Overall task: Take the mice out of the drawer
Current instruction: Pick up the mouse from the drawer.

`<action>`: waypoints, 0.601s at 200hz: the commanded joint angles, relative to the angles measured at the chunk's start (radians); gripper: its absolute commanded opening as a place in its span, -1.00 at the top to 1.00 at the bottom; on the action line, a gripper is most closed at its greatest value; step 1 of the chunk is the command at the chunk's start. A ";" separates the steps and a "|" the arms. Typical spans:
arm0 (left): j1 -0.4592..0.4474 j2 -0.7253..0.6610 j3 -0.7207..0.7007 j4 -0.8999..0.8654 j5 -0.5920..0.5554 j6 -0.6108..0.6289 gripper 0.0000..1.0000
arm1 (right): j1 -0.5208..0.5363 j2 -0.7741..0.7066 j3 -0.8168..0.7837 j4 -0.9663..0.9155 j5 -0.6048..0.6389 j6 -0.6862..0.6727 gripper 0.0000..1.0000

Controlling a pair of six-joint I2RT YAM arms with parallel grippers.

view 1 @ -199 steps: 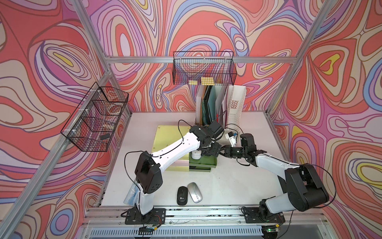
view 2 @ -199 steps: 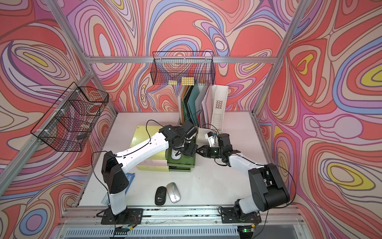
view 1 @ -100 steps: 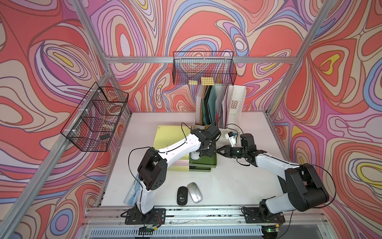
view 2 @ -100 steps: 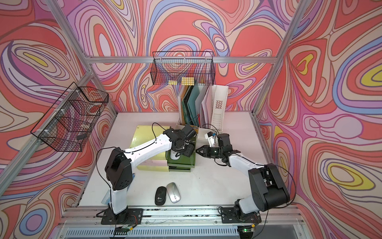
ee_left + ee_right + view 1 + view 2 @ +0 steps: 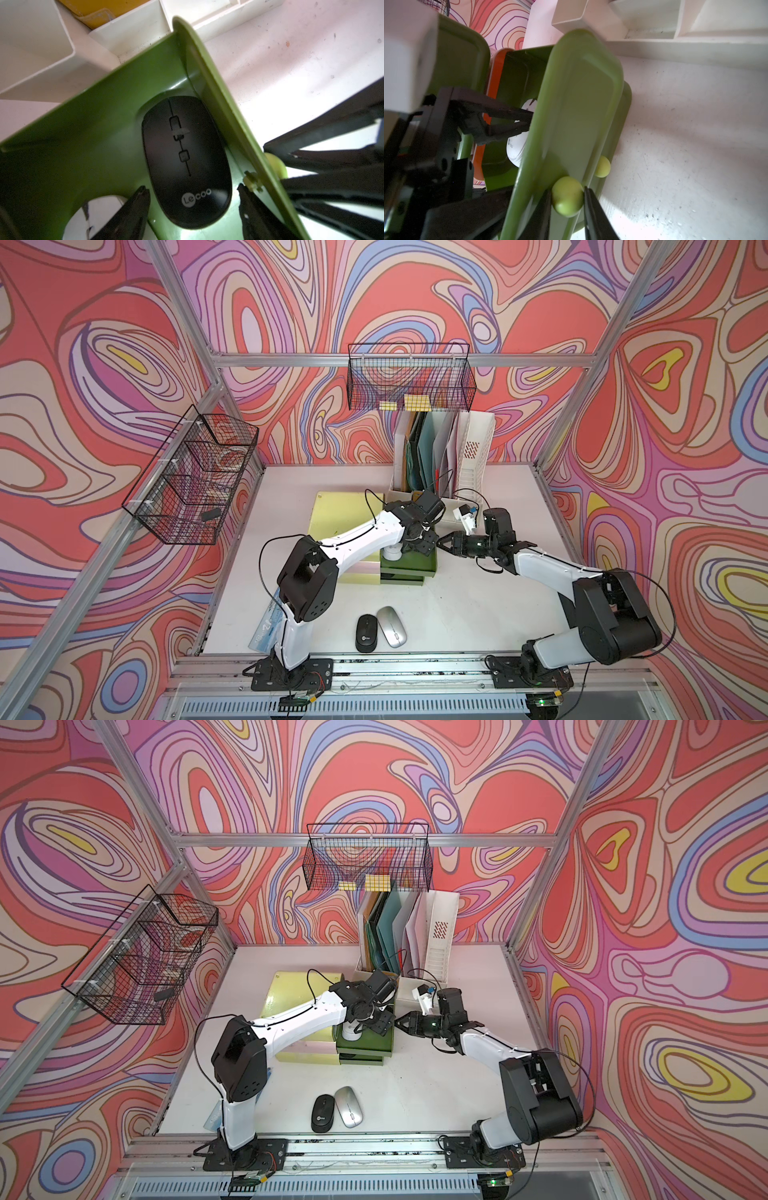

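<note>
Black mouse (image 5: 187, 164) lies flat in the open green drawer (image 5: 72, 128), long side tight against the front wall, near a corner. White mouse (image 5: 517, 149) is in the same drawer, just beside it; only part shows. Second black mouse (image 5: 366, 632) and silver mouse (image 5: 391, 626) are out on the table (image 5: 478, 614) near the front edge, side by side, touching or nearly. No fifth mouse visible.

Left gripper (image 5: 192, 192) is down inside the drawer. Its fingers (image 5: 137, 207) are spread astride the black mouse's logo end with a gap each side, gripping nothing. Right gripper (image 5: 567, 195) is outside the front wall, pinching the knob (image 5: 564, 201).

Step, judged: closing on the black mouse. Two out, at least two left.

Risks:
- The wall-side finger has almost no room between mouse and wall, and the knob's nut sits right there. It could jam or ride up onto the shell.
- The shell is smooth and domed, and the grip is at the tapered end, so the mouse may squirt forward or tilt as the fingers close.
- The other finger is next to the white mouse and may shove it or catch both.
- The grippers are only a wall apart, so a lift toward the knob could bump them.
- If the knob pinch slips, the drawer could shift mid-grasp.
</note>
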 commanded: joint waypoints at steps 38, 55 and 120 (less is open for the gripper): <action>-0.001 0.070 0.002 0.055 -0.049 0.019 -0.60 | -0.004 0.014 -0.002 0.012 0.012 -0.013 0.41; -0.002 0.055 -0.027 0.089 -0.067 0.012 -0.49 | -0.003 0.016 -0.002 0.015 0.011 -0.012 0.41; -0.002 -0.006 -0.063 0.151 -0.084 0.040 -0.01 | -0.004 0.018 -0.002 0.020 0.008 -0.012 0.41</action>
